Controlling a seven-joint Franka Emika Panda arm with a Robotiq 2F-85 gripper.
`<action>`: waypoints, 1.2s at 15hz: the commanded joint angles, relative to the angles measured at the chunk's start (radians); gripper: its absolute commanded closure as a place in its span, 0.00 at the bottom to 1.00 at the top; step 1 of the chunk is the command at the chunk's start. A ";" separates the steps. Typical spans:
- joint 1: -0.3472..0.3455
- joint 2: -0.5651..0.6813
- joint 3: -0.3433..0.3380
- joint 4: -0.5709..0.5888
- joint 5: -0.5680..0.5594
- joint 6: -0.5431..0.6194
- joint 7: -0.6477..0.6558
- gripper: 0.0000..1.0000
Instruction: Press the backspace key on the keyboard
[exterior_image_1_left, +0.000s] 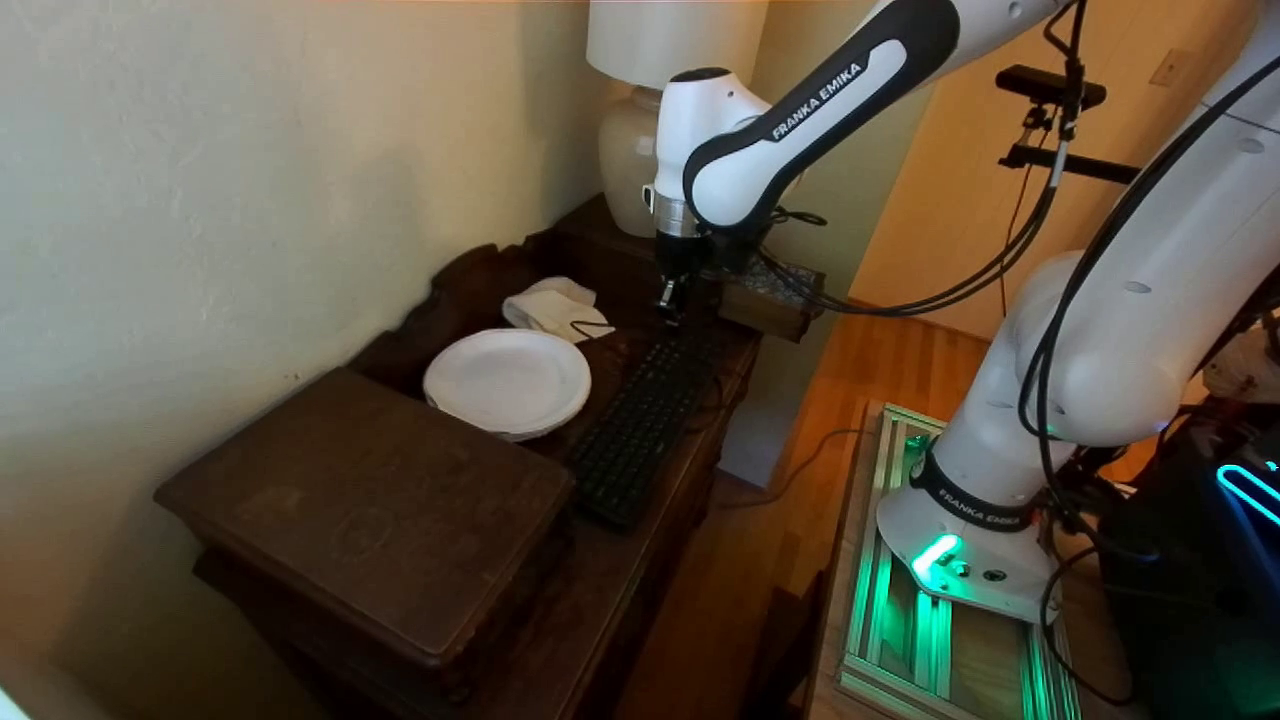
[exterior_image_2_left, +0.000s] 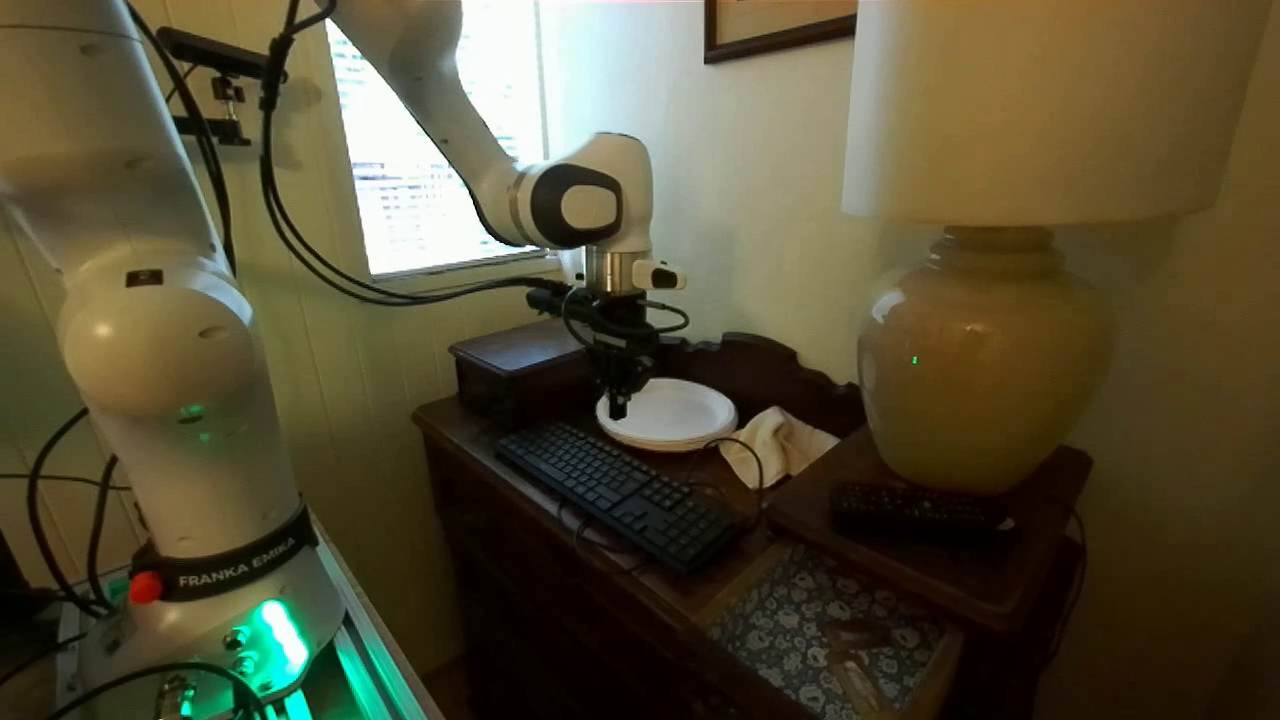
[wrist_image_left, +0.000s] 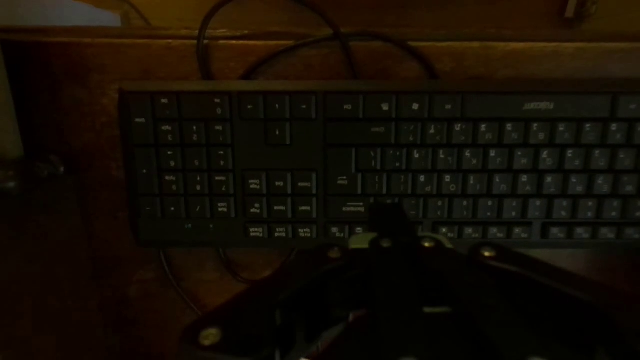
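Approach nearly complete, I judge: the gripper (wrist_image_left: 391, 214), pressed together, hangs above the keyboard (exterior_image_2_left: 618, 492) on the dresser (exterior_image_1_left: 590, 600), backspace (wrist_image_left: 349, 207) at its nine o'clock in the wrist view, press seemingly yet to come.

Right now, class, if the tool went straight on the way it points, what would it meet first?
The tool points down, so it would probably meet the keyboard first, near the backspace key; the exact key and the gap beneath the tip are unclear.
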 joint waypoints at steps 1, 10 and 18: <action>-0.005 0.000 0.005 0.001 0.001 -0.002 0.000 1.00; -0.010 0.154 0.001 0.006 0.020 0.213 -0.012 1.00; -0.019 0.225 0.001 0.020 0.024 0.248 -0.013 1.00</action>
